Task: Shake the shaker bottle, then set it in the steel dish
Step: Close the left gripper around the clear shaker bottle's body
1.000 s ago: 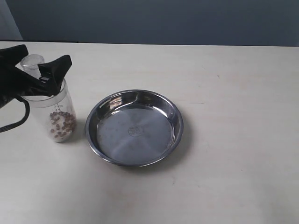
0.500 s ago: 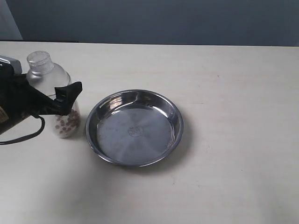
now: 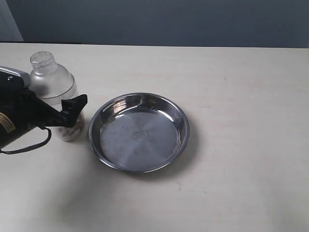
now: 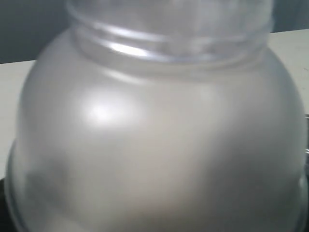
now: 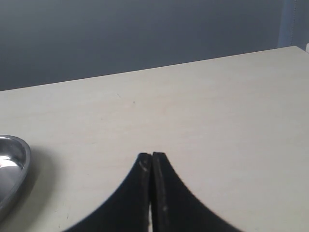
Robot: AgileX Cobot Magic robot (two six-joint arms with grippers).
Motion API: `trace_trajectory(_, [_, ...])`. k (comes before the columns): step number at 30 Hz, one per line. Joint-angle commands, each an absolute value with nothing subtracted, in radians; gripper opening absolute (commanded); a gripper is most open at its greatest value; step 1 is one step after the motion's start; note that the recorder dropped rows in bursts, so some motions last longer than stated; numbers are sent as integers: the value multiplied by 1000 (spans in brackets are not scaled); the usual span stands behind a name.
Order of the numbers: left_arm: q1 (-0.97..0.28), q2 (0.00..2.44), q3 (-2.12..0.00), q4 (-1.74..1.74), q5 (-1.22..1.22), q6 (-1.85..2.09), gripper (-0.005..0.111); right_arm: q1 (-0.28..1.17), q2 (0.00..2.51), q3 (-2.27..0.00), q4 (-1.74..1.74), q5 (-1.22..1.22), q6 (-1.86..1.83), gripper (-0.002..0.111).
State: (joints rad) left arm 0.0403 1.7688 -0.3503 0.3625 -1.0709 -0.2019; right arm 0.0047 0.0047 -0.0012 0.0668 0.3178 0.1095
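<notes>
**Bottle standing beside the dish, not yet set in it**

Nearest the camera lies the dish (image 3: 140, 166), round and shiny, flat on the pale surface (image 3: 241, 145) with nothing in it. It sits open and central, which makes it an easy target for a drop from above.

Just left of the dish, close to its rim but apart from it, stands the bottle (image 3: 52, 87). It is nearly upright, with the cap (image 3: 42, 60) on top and brown beans (image 3: 70, 129) gathered at the bottom. The left gripper (image 3: 67, 107) comes in from the side away from the dish. Its jaws are open around the bottle's clear body below the frosted dome (image 4: 154, 145), a place low enough to control a shake and to leave the base free for setting down. The base rests on the surface.

Beyond the dish the surface runs bare to its far edge.

The right gripper (image 5: 152, 162) has its jaws pressed together and holds nothing. It hangs over bare surface on the dish's other side, with only the rim in its view, probably parked out of the way.
</notes>
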Motion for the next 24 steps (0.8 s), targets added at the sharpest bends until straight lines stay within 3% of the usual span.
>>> trace_trajectory(1, [43,1775,-344,314,-1066,-198,104,0,0,0,66,305,107,-1])
trace_trajectory(6, [43,1775,-344,307,-1055,-200,95,0,0,0,66,305,107,-1])
trace_trajectory(11, [43,1788,-344,304,-1063,-230,77,0,0,0,66,305,107,-1])
trace_trajectory(19, [43,1837,-344,293,-1088,-245,73,0,0,0,66,305,107,-1])
trace_trajectory(24, [43,1837,-344,358,-1096,-243,42,0,0,0,66,305,107,-1])
